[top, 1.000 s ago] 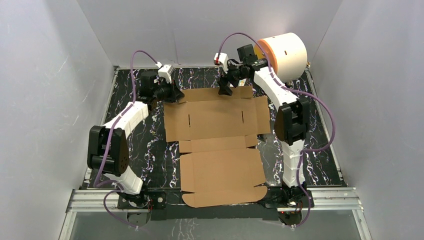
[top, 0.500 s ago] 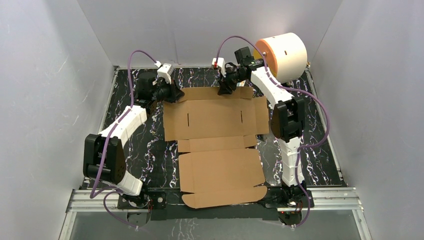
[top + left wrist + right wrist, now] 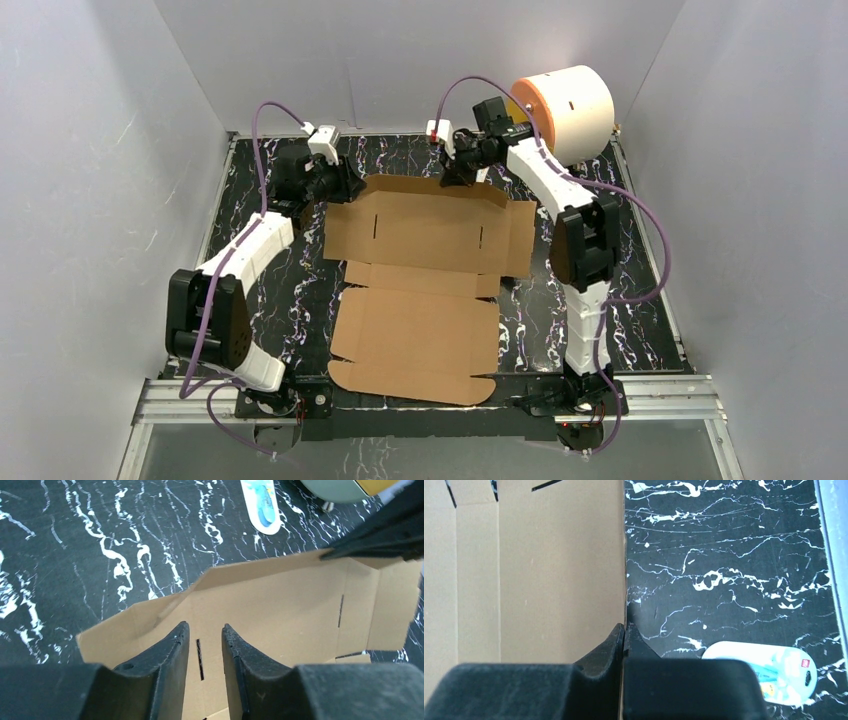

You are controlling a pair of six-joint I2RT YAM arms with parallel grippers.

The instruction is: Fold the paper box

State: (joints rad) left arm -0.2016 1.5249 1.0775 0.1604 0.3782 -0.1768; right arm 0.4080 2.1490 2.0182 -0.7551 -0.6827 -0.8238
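Right jaws pinch the flat brown cardboard box (image 3: 425, 235); left jaws hover narrowly parted. A white-and-orange cylinder (image 3: 572, 100) stands beyond.

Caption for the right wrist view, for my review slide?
Right pincer shut on an edge of the paper box, above the black marbled table.

One paper box (image 3: 420, 230) (brown), one cylinder (image 3: 570, 105)

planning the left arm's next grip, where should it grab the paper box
Probably the far left flap of the paper box, from the left: it looks tilted up off the table, so jaws can straddle its thin edge; the middle slopes up toward the far edge.
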